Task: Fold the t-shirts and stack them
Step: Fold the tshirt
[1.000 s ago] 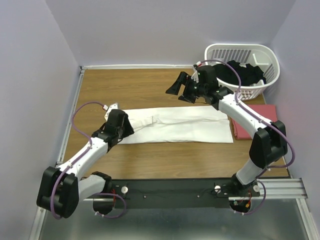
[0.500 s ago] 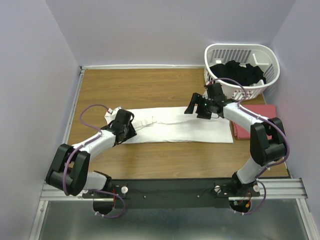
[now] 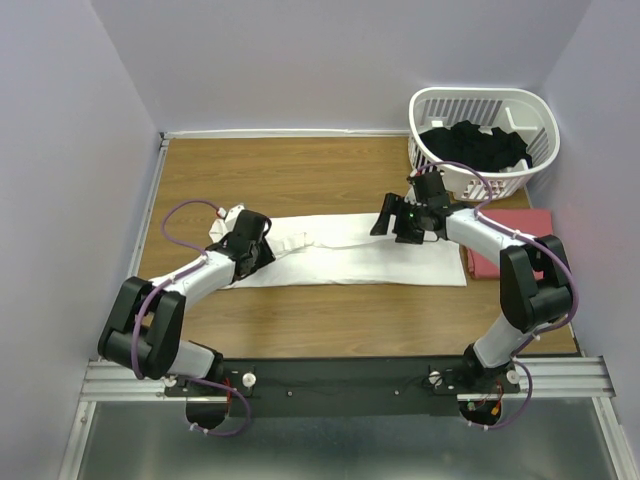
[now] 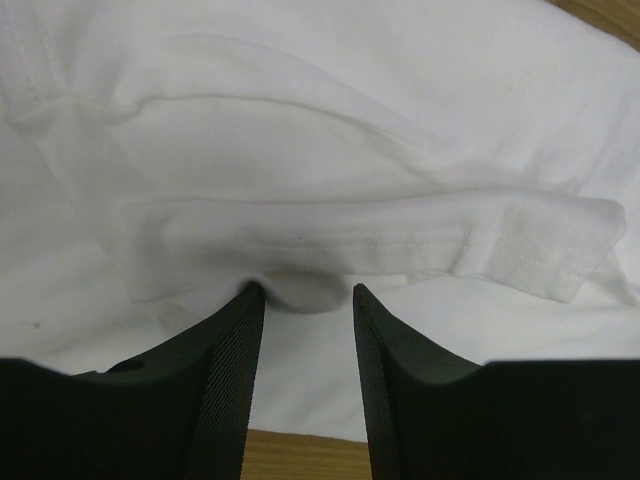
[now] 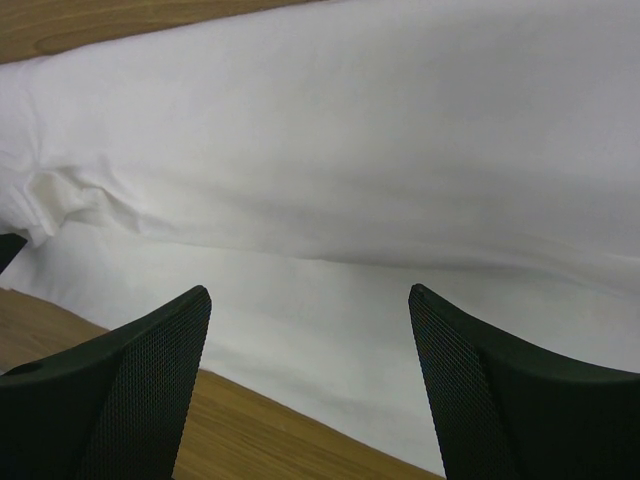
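The white t-shirt lies as a long folded strip across the middle of the wooden table. My left gripper rests low on its left end. In the left wrist view the left gripper stands part open, and a small bulge of the white t-shirt lies between its tips, by a sleeve hem. My right gripper hovers wide open over the strip's far edge. The right wrist view shows the right gripper with nothing between its fingers above the white t-shirt. The salmon-red t-shirt lies folded at the right, partly under the right arm.
A white slatted basket holding dark clothes stands at the back right corner. Walls close in the table at the left, back and right. Bare wood shows along the strip's edge in the right wrist view.
The right gripper came down and forward from the back of the table to the white shirt's far edge. The left gripper slid further onto the shirt's left end. Both pairs of jaws narrowed a little.
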{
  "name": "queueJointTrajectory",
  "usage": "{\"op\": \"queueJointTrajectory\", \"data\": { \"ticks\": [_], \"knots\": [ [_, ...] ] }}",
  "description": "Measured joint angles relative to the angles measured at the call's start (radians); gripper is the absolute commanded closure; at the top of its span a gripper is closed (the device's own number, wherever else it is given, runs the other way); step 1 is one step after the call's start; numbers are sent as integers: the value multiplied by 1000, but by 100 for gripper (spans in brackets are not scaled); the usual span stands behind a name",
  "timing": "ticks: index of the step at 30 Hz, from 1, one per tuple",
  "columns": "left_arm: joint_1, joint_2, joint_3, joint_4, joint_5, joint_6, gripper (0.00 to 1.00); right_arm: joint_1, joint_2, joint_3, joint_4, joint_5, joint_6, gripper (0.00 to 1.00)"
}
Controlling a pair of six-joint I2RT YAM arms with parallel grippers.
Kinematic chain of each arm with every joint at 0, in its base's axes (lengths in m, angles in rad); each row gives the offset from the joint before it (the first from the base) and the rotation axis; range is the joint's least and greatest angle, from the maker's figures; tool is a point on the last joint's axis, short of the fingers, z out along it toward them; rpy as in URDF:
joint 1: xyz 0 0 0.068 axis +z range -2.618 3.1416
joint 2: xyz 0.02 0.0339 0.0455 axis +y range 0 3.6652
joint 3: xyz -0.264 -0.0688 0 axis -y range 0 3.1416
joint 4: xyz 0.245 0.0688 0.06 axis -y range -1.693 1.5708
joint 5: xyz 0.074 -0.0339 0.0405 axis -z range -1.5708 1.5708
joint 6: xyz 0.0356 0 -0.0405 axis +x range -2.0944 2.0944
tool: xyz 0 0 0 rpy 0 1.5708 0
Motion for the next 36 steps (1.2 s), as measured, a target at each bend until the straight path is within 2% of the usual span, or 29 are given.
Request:
{"op": "queueJointTrajectory", "data": {
  "ticks": [7, 10, 11, 15, 27, 36],
  "knots": [
    [-21, -39, 11, -66, -16, -14, 50, 0, -2, -2, 0, -4, -5, 13],
    [-42, -89, 31, -95, -49, -24, 42, 0, -3, -5, 0, -5, -6, 11],
    [-48, -105, 37, -95, -61, -29, 36, 0, -3, -6, 0, -5, -6, 11],
    [-58, -103, 48, -87, -82, -39, 31, 0, -4, -10, 0, -11, -8, 9],
    [-92, 18, 5, -23, -98, -89, 31, 0, -4, -27, 0, -23, -9, 9],
    [-100, -38, 1, -41, -102, -101, 31, 0, -4, -34, 0, -27, -10, 9]
  ]
}}
